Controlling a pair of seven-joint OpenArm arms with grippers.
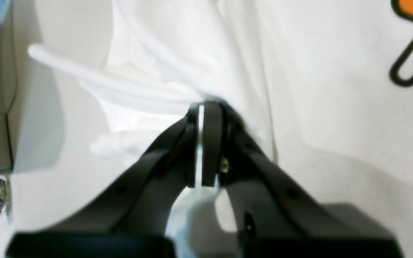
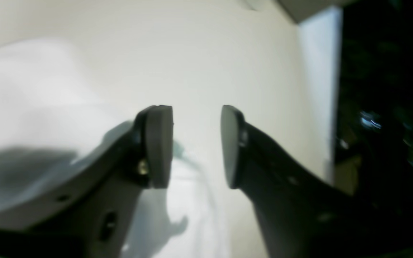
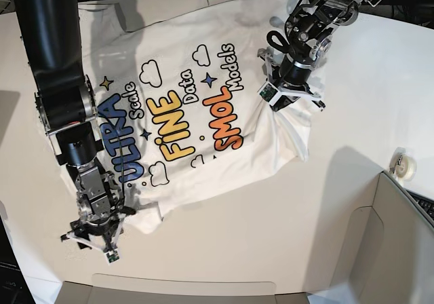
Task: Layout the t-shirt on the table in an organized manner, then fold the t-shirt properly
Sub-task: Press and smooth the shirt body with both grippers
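1. Left gripper (image 1: 204,107) pinched together on a bunched fold of the t-shirt (image 3: 203,100), a sliver of white cloth showing between the two dark pads.
2. Right gripper (image 2: 196,143) parted, nothing between its pads; poised over bare table (image 2: 210,53) just beside the shirt's white edge.
3. Seen from the base view: t-shirt spread print-up across the far middle of the white table, slightly rumpled, wrinkled most near the left gripper (image 3: 288,90); right gripper (image 3: 98,233) at the shirt's near corner.
4. Counted: one shirt, two arms, two grippers, one small roll of tape (image 3: 405,165) lying apart on the table's right.
5. Grey-white box panel (image 3: 386,250) filling the near right corner, cut off by the frame.
6. Hard to make out: both wrist views blurred; dark space beyond the table edge unreadable; shirt's far hem partly hidden behind the arms.
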